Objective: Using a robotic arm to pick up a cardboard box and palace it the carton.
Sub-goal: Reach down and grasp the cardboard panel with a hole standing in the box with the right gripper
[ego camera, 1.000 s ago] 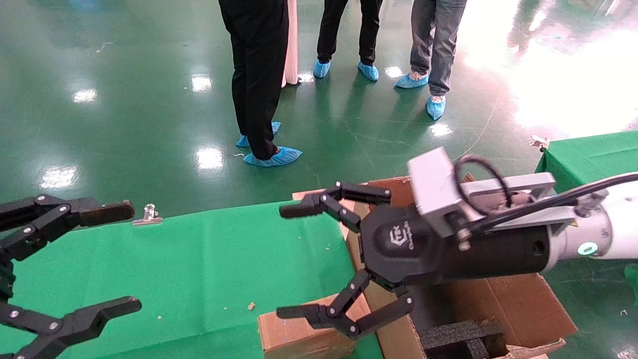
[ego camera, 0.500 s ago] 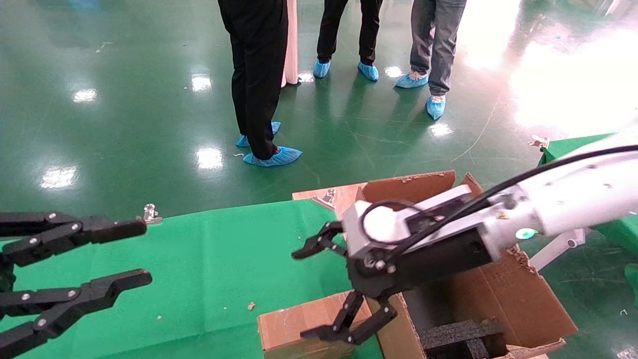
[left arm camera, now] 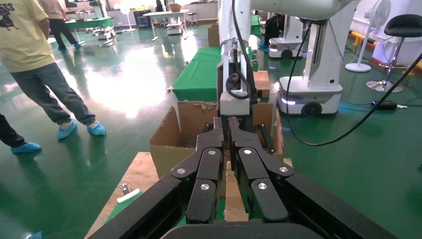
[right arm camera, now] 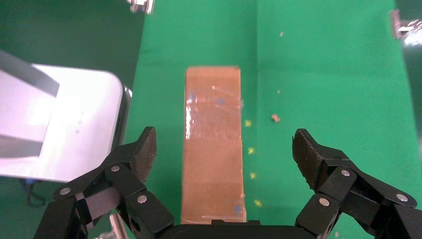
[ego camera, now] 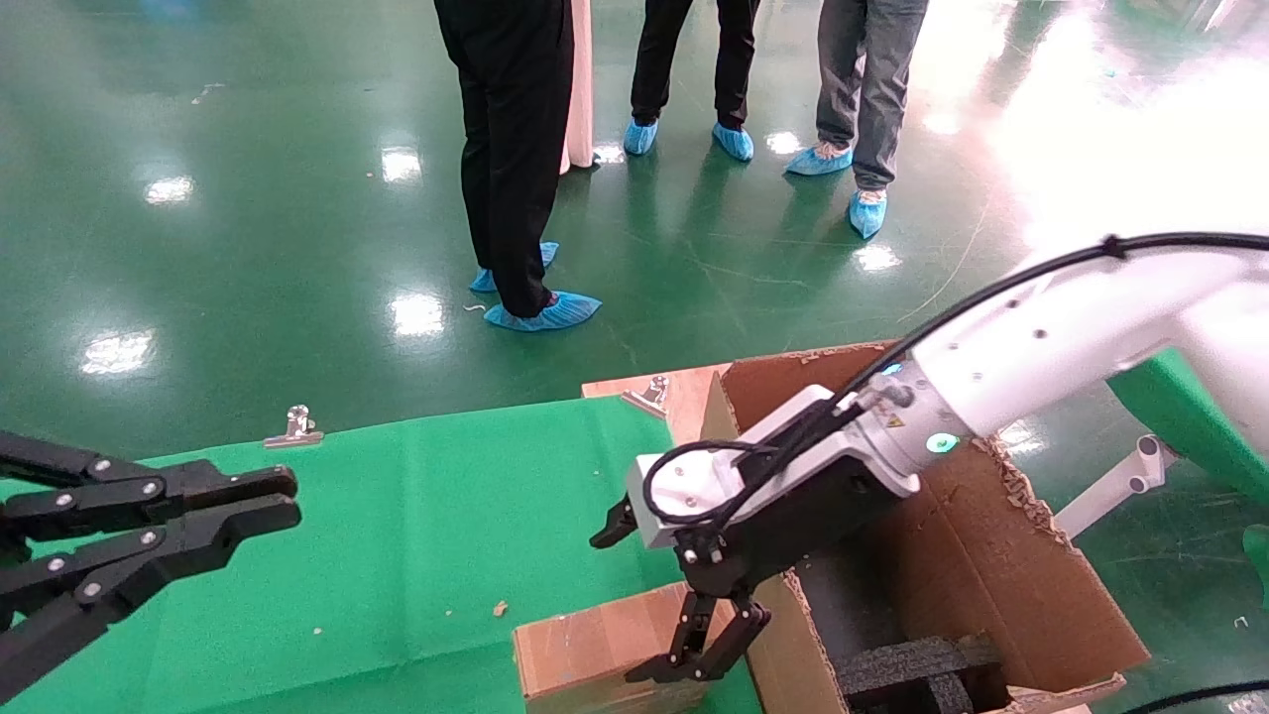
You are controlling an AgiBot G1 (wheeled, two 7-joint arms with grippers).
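The robotic arm point(ego camera: 1051, 342) reaches down from the robot's right, and its right gripper point(right arm camera: 221, 149) hangs directly over the cardboard box point(ego camera: 595, 659), fingers spread wide with one pad on each long side of the box and clear of it. The wrist camera shows the sealed, taped box point(right arm camera: 213, 149) lying lengthwise between those fingers on the green cloth point(ego camera: 416, 526). Just beside the gripper, on its outer side, stands the carton point(ego camera: 1001, 575), ragged flaps up, black foam blocks point(ego camera: 907, 674) inside; the small box lies against its near wall. The left gripper point(ego camera: 253, 504) hovers well apart over the cloth, its fingers drawn together on nothing.
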